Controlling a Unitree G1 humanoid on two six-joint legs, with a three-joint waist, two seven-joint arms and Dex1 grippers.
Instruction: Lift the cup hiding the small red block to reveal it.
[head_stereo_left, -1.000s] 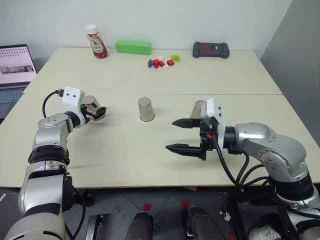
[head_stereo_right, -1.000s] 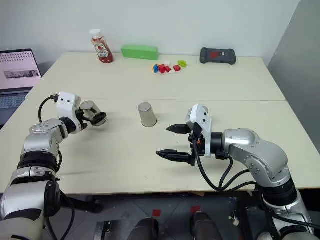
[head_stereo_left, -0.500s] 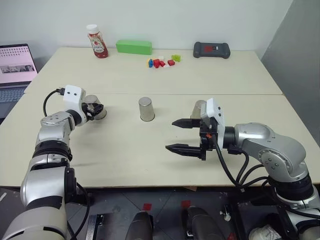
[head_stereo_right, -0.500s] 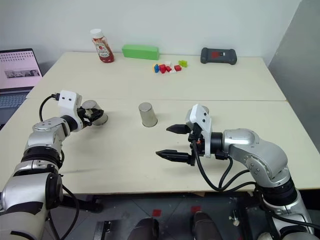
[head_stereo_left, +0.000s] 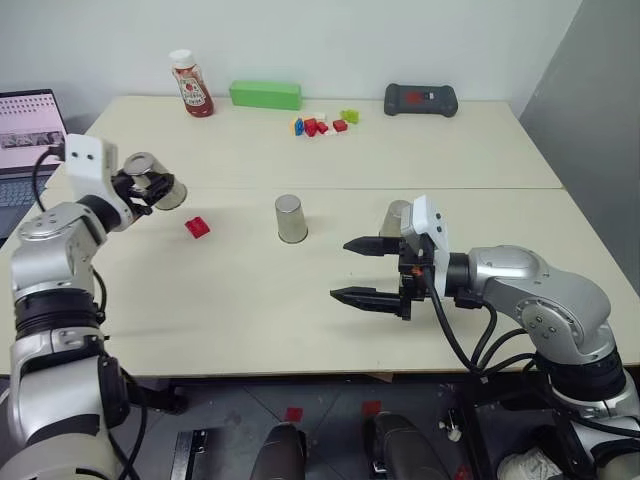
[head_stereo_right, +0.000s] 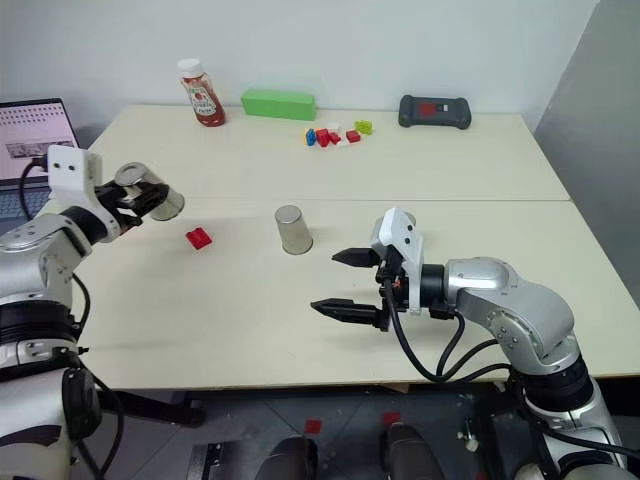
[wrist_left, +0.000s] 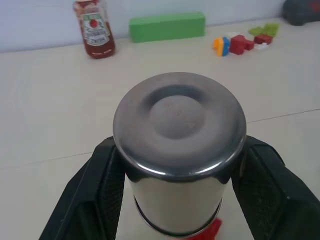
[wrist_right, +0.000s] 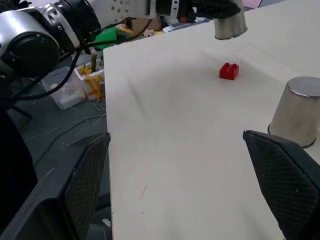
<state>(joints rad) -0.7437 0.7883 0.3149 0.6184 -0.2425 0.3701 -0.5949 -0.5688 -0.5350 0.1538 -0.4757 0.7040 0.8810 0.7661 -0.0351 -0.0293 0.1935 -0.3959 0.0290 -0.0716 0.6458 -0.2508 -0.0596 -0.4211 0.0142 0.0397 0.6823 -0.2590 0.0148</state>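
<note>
My left gripper is shut on the silver-grey cup and holds it in the air, off the table, at the left. The small red block lies bare on the tabletop just to the right of and below that cup; it is also in the right wrist view. In the left wrist view the cup sits upside down between the two black fingers. My right gripper stands open at mid-table with nothing between its fingers.
A second cup stands upside down at the table's middle, a third behind my right wrist. At the back edge are a ketchup bottle, a long green block, coloured bricks and a black device. A laptop is left.
My left gripper closed on the left cup and lifted it up and to the left, uncovering the red block. The right arm has stayed still.
</note>
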